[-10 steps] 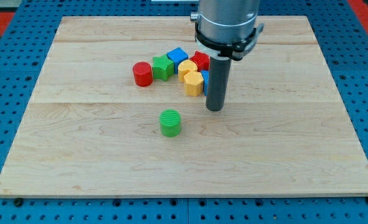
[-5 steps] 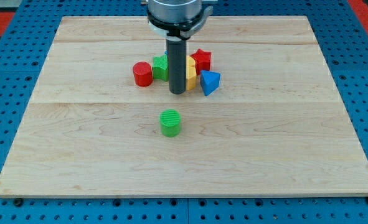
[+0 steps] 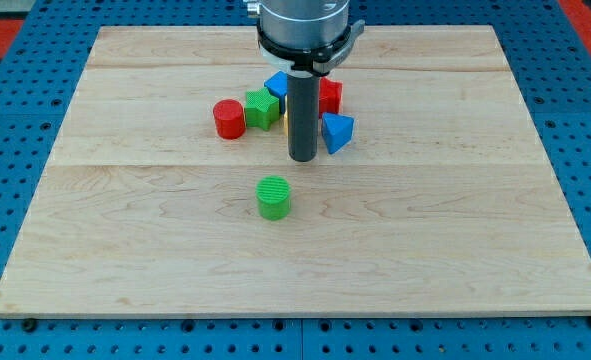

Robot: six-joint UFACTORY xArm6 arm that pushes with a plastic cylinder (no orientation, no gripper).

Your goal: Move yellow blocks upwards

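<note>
Looking at the wooden board (image 3: 455,230) from the view's bottom edge: the rod hangs straight down from the grey arm housing (image 3: 305,25) and my tip (image 3: 303,159) sits on the wood just below the block cluster, in the upper middle of the board. No jaws on this rig, just the plain dark rod, holding nothing.

The yellow blocks are almost fully hidden behind the rod. Only a thin yellow sliver (image 3: 286,122) shows at the rod's left edge, so their shape and exact count cannot be told. They sit inside the cluster, directly above the tip.

Cluster layout:
- red cylinder (image 3: 228,118) at the view's left end, standing a little apart
- green star-shaped block (image 3: 261,108) just right of it, ridged top
- blue cube (image 3: 277,85) behind the green one, partly cut off by the rod
- red block (image 3: 329,96) right of the rod, shape unclear, partly hidden
- blue triangular block (image 3: 336,131) just right of the rod, below the red block, close to the tip

A green cylinder (image 3: 273,197) stands alone, well below the cluster and down-left of the tip, not touching anything.

Blue pegboard (image 3: 25,180) surrounds the board on all sides.
</note>
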